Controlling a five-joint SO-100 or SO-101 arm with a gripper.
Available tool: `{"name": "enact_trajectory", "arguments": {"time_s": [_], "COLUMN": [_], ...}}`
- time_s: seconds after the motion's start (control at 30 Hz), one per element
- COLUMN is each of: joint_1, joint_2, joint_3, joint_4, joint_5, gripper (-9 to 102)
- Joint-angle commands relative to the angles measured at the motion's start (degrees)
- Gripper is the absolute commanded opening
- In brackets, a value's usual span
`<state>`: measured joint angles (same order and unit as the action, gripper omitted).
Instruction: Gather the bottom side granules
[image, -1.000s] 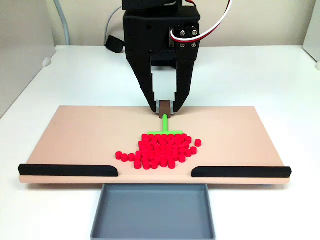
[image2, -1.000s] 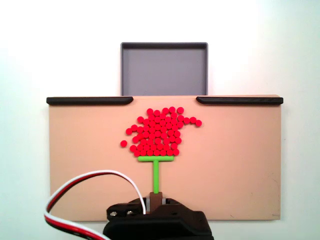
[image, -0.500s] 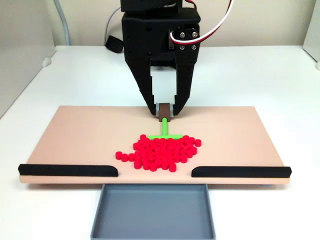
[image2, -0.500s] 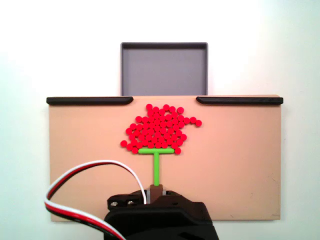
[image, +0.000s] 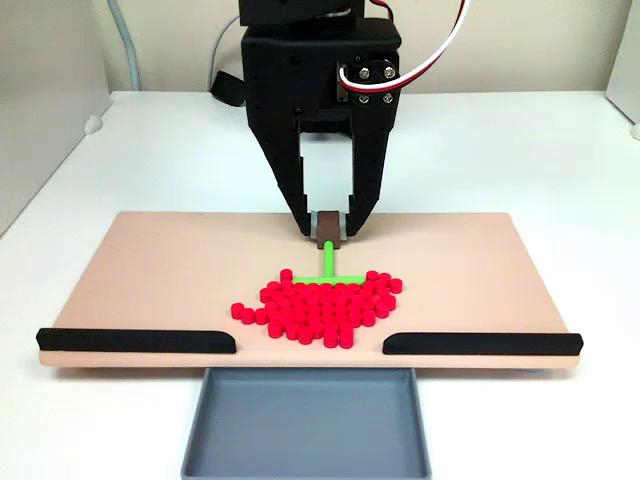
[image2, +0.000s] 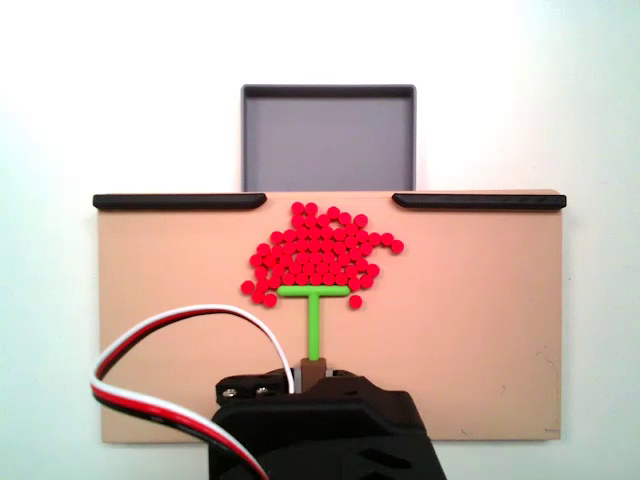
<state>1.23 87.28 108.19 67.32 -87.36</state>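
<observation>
Peach-coloured board (image: 150, 270) lies flat on the white tabletop (image: 520, 150), filling the middle band of both fixed views. Left to right in a fixed view: black rail (image: 135, 340) at lower left along the board's near edge, then a gap at centre, then a second black rail (image: 483, 344) at lower right. Below the gap, at bottom centre, sits a grey tray (image: 305, 425), touching or just beside the board edge; can't tell which.

Granules (image: 320, 307) lie bunched at centre frame, w/ a few trailing off to the left of the pile, near the gap between the rails but not past it. In another fixed view the granules (image2: 320, 255) sit at upper centre of the board, just below the rail line; one bead lies apart at the pile's lower right, on the stem side of the crossbar.

Green T-stick (image: 327, 268) has its crossbar touching the pile's far edge, stem running up-frame into a brown block (image: 326, 228). From above, the T-stick (image2: 313, 318) crossbar sits against the pile's lower edge, stem pointing down-frame.

Tool (image: 327, 228), black, hangs from top centre, fingers closed on the brown block at the stem's end. Red, black and white wires (image2: 170, 345) loop at lower left of the top-down view.
</observation>
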Motion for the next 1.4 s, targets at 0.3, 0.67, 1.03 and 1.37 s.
{"name": "enact_trajectory", "arguments": {"time_s": [0.3, 0.67, 1.03, 1.37], "joint_1": [0.18, -0.35, -0.70, 0.79], "joint_2": [0.35, 6.68, 12.66, 17.75], "joint_3": [-0.18, -0.18, -0.97, -0.18], "joint_4": [0.18, 1.32, 5.80, 13.18], "joint_5": [0.97, 1.67, 1.93, 0.00], "gripper": [0, 0, 0, 0]}}
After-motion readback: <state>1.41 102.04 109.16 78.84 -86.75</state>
